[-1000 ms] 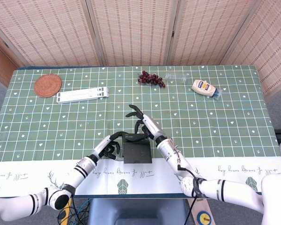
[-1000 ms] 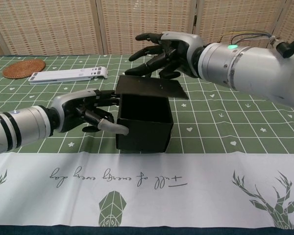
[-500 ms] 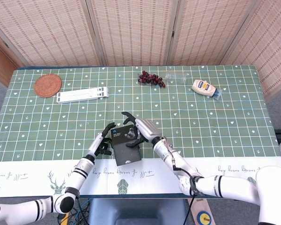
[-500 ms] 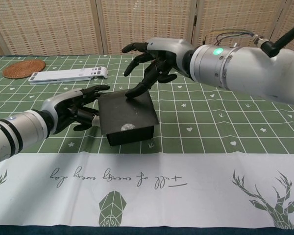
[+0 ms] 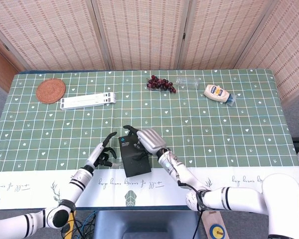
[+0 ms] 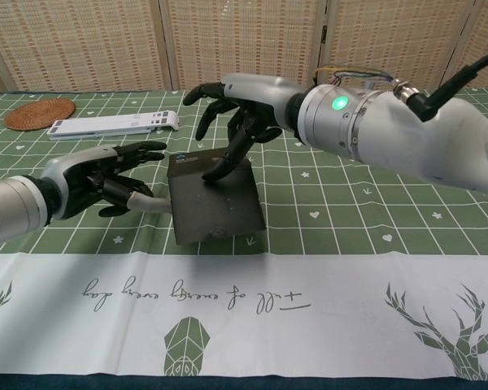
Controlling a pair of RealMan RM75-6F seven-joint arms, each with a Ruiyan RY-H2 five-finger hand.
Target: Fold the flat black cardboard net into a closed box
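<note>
the black cardboard box (image 6: 213,197) sits near the front edge of the green checked tablecloth (image 5: 229,129), just behind its white printed border, between the robot's two hands. in the chest view it lies with a broad dark face tilted up toward the camera; a small round blue mark shows near its far left corner in the head view.

the right hand (image 6: 242,114) arches over the far side of the box, fingers spread and curved downward. one fingertip rests on the upper face of the box; nothing is pinched or grasped.

the left hand (image 6: 106,175) lies just beside the box's left edge, fingers apart and loosely curled, some pointing toward the box. its pale thumb reaches to the box's left side; whether it actually touches cannot be told. the hand holds nothing.

well behind the box, a round woven coaster (image 5: 51,90) rests at the far left of the table, with a long white rack-like object (image 5: 87,101) beside it. a bunch of dark grapes (image 5: 160,83), a clear plastic bottle (image 5: 188,81) and a squeeze bottle of pale sauce (image 5: 218,93) lie along the far edge, before a woven folding screen (image 5: 139,30).
</note>
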